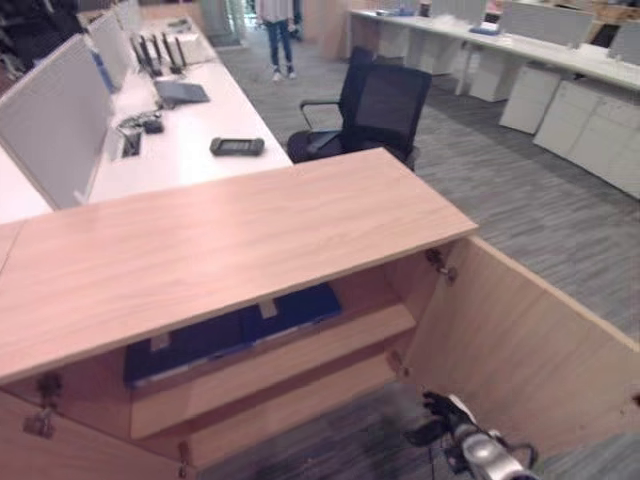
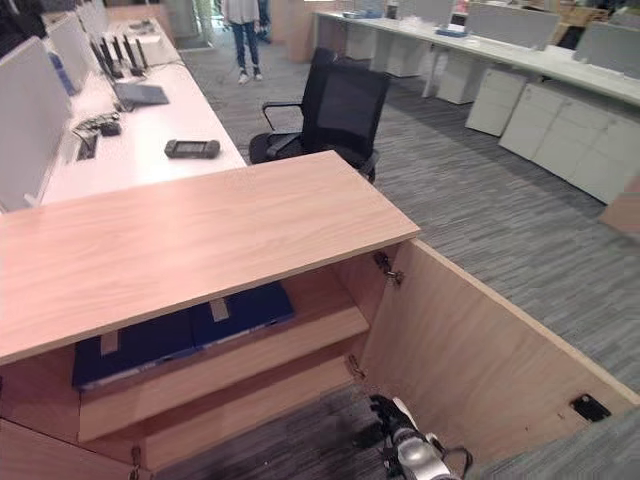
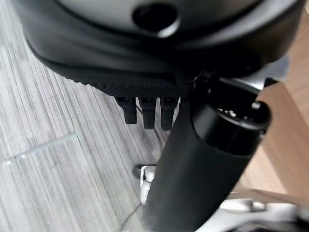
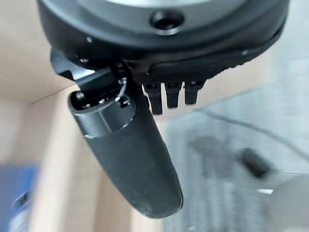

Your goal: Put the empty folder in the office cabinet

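The wooden office cabinet stands in front of me with both doors swung open. On its upper shelf lie two dark blue folders side by side, flat, with white labels on their top covers. My right hand hangs low before the open right door, below the shelves, with nothing in it. Its wrist view shows the right hand with relaxed fingers and a blurred blue folder to one side. My left hand hangs over the grey floor, fingers loose, holding nothing.
A black office chair stands just behind the cabinet's far right corner. A long white desk with a dark device runs back on the left. A person stands far back. White cabinets line the right side.
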### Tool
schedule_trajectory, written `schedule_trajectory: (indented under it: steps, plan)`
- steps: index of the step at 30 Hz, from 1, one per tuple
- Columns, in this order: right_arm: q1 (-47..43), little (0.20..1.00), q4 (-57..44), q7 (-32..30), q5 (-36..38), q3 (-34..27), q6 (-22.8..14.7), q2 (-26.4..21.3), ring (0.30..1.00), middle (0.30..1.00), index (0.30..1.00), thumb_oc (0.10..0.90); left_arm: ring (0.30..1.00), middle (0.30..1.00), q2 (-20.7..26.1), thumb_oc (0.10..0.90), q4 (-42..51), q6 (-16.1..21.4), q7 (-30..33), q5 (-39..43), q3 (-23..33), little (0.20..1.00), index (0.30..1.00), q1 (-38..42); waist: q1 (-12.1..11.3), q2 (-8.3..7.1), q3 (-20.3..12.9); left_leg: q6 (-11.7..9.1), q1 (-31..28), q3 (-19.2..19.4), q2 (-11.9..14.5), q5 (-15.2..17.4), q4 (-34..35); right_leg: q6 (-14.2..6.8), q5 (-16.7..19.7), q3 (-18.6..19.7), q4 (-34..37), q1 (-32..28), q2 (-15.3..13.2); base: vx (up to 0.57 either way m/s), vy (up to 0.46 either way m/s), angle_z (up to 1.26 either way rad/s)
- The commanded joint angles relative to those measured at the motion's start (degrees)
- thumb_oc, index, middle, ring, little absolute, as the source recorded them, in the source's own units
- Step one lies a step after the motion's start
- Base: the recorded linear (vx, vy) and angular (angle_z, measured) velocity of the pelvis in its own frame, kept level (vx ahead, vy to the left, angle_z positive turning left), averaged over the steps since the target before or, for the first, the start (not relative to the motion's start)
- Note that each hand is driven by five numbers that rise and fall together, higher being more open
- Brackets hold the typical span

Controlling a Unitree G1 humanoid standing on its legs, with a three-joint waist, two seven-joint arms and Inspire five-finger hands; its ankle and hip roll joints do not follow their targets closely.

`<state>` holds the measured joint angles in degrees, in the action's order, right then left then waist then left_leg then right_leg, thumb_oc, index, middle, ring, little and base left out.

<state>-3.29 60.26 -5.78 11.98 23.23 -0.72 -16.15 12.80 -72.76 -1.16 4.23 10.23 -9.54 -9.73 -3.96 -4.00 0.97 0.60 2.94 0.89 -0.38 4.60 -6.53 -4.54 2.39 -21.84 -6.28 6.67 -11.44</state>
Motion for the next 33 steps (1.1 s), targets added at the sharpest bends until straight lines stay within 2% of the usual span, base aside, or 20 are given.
schedule_trajectory:
  steps: [1,3,6,7,13,15,17,18,20,22,25,26,28,29,30,33]
  plan:
    - [-6.45,0.900,0.92,-1.28,1.82,-1.74,-2.92,1.56,0.900,0.900,0.900,0.800,0.900,0.900,-1.85,0.800,0.22,1.83,-0.24,-3.49,-0.76,0.900,0.900,2.03,-0.07,-1.20,-0.55,0.42,-6.38,-1.85,-3.35,7.26,1.58,-2.52,1.41,-1.44,5.93,-3.26,4.68,-0.07,0.069,-0.03]
    - [-4.16,0.900,2.41,-2.06,3.21,-5.09,-2.91,2.13,0.900,0.900,0.900,0.800,0.900,0.900,-1.58,0.800,-1.05,1.77,-0.02,-5.18,-0.48,0.900,0.900,3.08,0.62,-1.16,-1.11,0.79,-7.93,-1.41,-3.45,4.88,7.31,-3.58,4.12,-0.91,6.41,-1.84,4.02,-0.20,0.173,-0.05]
    - [-3.91,0.900,4.47,-2.27,4.08,-6.42,-2.99,2.80,0.900,0.900,0.900,0.800,0.900,0.900,-1.47,0.800,-2.50,1.81,0.29,-6.03,-0.27,0.900,0.900,3.71,0.83,-0.88,-1.14,1.28,-8.52,-1.32,-3.87,3.56,9.77,-4.22,5.82,-0.27,6.71,-0.62,3.69,-0.20,0.152,-0.02]
    - [-3.83,0.900,5.80,-2.53,4.95,-7.91,-2.94,3.16,0.900,0.900,0.900,0.800,0.900,0.900,-1.35,0.800,-3.85,1.64,0.27,-6.40,0.24,0.900,0.900,4.09,1.16,-0.77,-0.99,1.82,-8.38,-1.34,-4.66,2.20,11.36,-4.99,7.64,-0.24,6.91,0.90,2.84,-0.15,0.103,-0.03]
    - [-4.51,0.900,5.84,-2.98,7.16,-10.80,-3.20,3.27,0.900,0.900,0.900,0.800,0.900,0.900,-1.16,0.800,-7.09,1.13,0.25,-7.76,1.34,0.900,0.900,4.44,1.79,-0.64,0.31,2.42,-7.47,0.43,-6.25,1.30,11.53,-6.48,11.15,0.06,7.03,3.73,0.97,-0.20,0.122,-0.13]
    - [-4.33,0.900,3.33,-3.34,8.06,-11.83,-3.69,2.94,0.900,0.900,0.900,0.800,0.900,0.900,-0.35,0.800,-9.53,0.60,-0.26,-9.70,2.69,0.900,0.900,4.20,2.63,-1.28,1.57,2.85,-7.64,2.77,-7.13,1.01,11.53,-7.93,14.43,-0.40,6.03,5.27,-0.68,-0.16,0.065,-0.30]
    - [-4.14,0.900,2.03,-3.47,8.60,-12.36,-3.91,2.92,0.900,0.900,0.900,0.800,0.900,0.900,0.17,0.800,-10.30,0.37,-0.41,-9.94,3.25,0.900,0.900,4.67,2.93,-1.28,2.25,2.89,-7.65,3.55,-6.93,0.72,11.53,-8.45,14.41,-0.52,5.20,5.76,-1.23,-0.15,0.007,-0.41]
    - [-3.13,0.900,0.22,-3.76,9.12,-13.09,-4.39,2.95,0.900,0.900,0.900,0.800,0.900,0.900,0.93,0.800,-11.27,-0.13,-0.12,-10.89,4.41,0.900,0.900,5.28,2.90,0.26,2.75,2.60,-8.31,4.81,-5.15,1.38,11.53,-8.71,10.52,-1.94,3.63,4.22,-2.68,-0.17,-0.025,-0.38]
    - [-1.94,0.900,-1.03,-3.88,9.50,-14.63,-4.83,2.66,0.900,0.900,0.900,0.800,0.900,0.900,1.33,0.800,-11.48,-0.16,0.48,-11.54,5.28,0.900,0.900,5.75,2.87,1.60,2.52,2.52,-8.33,6.16,-3.79,1.64,11.53,-8.12,8.32,-2.65,0.50,2.55,-7.15,-0.12,-0.039,-0.46]
    - [-1.11,0.900,-2.02,-4.02,9.90,-16.53,-5.06,2.29,0.900,0.900,0.900,0.800,0.900,0.900,1.63,0.800,-11.43,0.09,0.79,-11.76,5.52,0.900,0.900,5.49,2.82,2.14,1.84,2.67,-8.23,6.64,-3.21,1.78,11.53,-8.31,9.17,-1.07,-1.81,0.88,-11.04,-0.05,-0.051,-0.61]
    - [0.82,0.900,-4.79,-4.94,10.53,-19.06,-5.49,2.37,0.900,0.900,0.900,0.800,0.900,0.900,2.20,0.800,-11.62,0.14,1.18,-12.12,5.60,0.900,0.900,5.44,2.83,1.85,-0.11,2.85,-8.13,6.43,-3.33,1.84,11.53,-9.53,13.22,1.65,-2.28,-1.91,-15.58,0.05,-0.104,-0.35]
    - [1.30,0.900,-5.06,-5.13,10.74,-19.52,-5.57,2.34,0.900,0.900,0.900,0.800,0.900,0.900,2.35,0.800,-11.64,0.22,1.27,-12.21,5.53,0.900,0.900,5.55,2.94,1.53,-0.64,2.69,-8.03,6.57,-3.40,1.99,11.53,-9.74,13.65,2.17,-1.32,-3.06,-15.73,0.09,-0.161,-0.09]
    - [2.58,0.900,-6.43,-5.72,10.81,-20.80,-5.47,1.96,0.900,0.900,0.900,0.800,0.900,0.900,2.53,0.800,-11.31,0.28,1.39,-12.41,5.31,0.900,0.900,5.51,3.16,0.54,-1.84,2.33,-8.05,6.64,-3.47,2.33,11.53,-9.78,12.39,3.94,1.54,-4.45,-13.85,0.08,-0.144,-0.09]
    - [2.58,0.900,-6.43,-5.72,10.81,-20.80,-5.47,1.96,0.900,0.900,0.900,0.800,0.900,0.900,2.53,0.800,-11.31,0.28,1.39,-12.41,5.30,0.900,0.900,5.50,3.15,0.54,-1.85,2.33,-8.05,6.64,-3.47,2.33,11.53,-9.78,12.39,3.94,1.55,-4.45,-13.85,0.05,-0.172,-0.07]
    - [2.89,0.900,-5.67,-6.07,11.06,-21.81,-5.44,1.36,0.900,0.900,0.900,0.800,0.900,0.900,2.47,0.800,-10.93,0.57,1.53,-12.27,5.25,0.900,0.900,5.36,3.14,-0.30,-2.43,2.10,-7.83,6.72,-3.56,1.54,11.53,-9.88,10.58,4.55,4.61,-5.18,-11.64,0.07,-0.183,-0.16]
    - [3.04,0.900,-6.03,-6.47,10.84,-22.57,-5.39,0.17,0.900,0.900,0.900,0.800,0.900,0.900,2.18,0.800,-10.43,0.90,1.54,-11.75,4.90,0.900,0.900,5.23,3.42,-0.28,-2.33,0.96,-8.88,6.12,-1.78,1.41,11.53,-9.29,7.16,5.63,6.29,-6.20,-7.85,0.10,-0.218,-0.12]
